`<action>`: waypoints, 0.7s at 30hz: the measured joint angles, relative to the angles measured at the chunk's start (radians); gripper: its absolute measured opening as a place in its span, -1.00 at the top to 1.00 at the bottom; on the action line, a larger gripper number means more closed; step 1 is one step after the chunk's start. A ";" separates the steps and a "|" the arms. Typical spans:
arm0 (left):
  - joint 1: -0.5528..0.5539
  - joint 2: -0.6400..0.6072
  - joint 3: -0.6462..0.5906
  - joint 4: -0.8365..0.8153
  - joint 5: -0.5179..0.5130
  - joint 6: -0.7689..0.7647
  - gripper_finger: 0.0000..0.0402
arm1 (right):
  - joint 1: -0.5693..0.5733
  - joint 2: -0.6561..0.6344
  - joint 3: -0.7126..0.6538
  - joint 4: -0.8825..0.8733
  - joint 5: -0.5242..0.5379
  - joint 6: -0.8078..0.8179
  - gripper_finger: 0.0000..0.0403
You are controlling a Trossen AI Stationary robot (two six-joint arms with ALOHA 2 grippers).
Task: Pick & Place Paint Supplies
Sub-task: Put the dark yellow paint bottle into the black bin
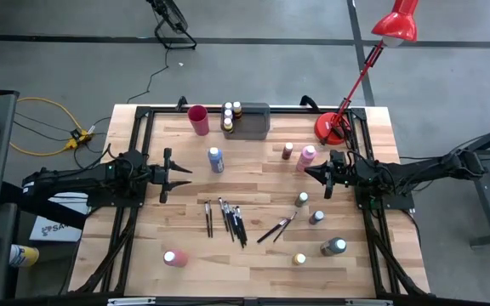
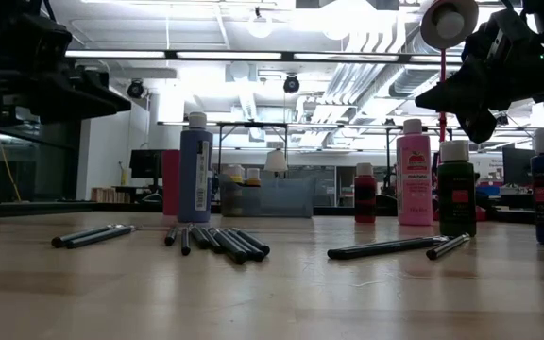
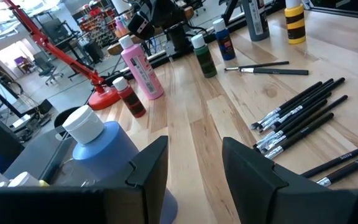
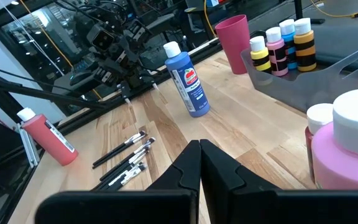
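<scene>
My left gripper (image 1: 184, 172) is open and hovers left of the upright blue bottle (image 1: 217, 159), which shows beside its fingers in the left wrist view (image 3: 98, 149). My right gripper (image 1: 309, 172) is shut and raised over the table just near-side of the pink bottle (image 1: 305, 158) and brown bottle (image 1: 287, 150); the pink bottle fills the edge of the right wrist view (image 4: 347, 149). Several dark brushes (image 1: 226, 219) lie flat mid-table, and two more (image 1: 276, 228) lie to their right. Several other bottles (image 1: 316, 218) stand at the near right, and a pink one (image 1: 174, 257) at the near left.
A red cup (image 1: 198, 119) and a grey tray (image 1: 253, 123) holding four bottles (image 1: 228, 115) stand at the far edge. A red desk lamp's base (image 1: 330, 127) sits at the far right corner. Bare wood lies between the two grippers.
</scene>
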 joint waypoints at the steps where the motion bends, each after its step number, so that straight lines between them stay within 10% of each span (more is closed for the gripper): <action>1: 0.000 0.000 0.000 0.000 0.000 0.000 0.27 | 0.000 0.000 0.000 0.000 0.000 0.000 0.99; 10: 0.000 0.000 0.000 0.000 0.000 0.000 0.27 | 0.000 0.000 0.000 0.037 -0.027 0.263 0.99; 21: 0.000 0.000 0.000 -0.001 0.001 0.000 0.27 | 0.041 0.010 0.032 0.180 -0.381 0.407 0.99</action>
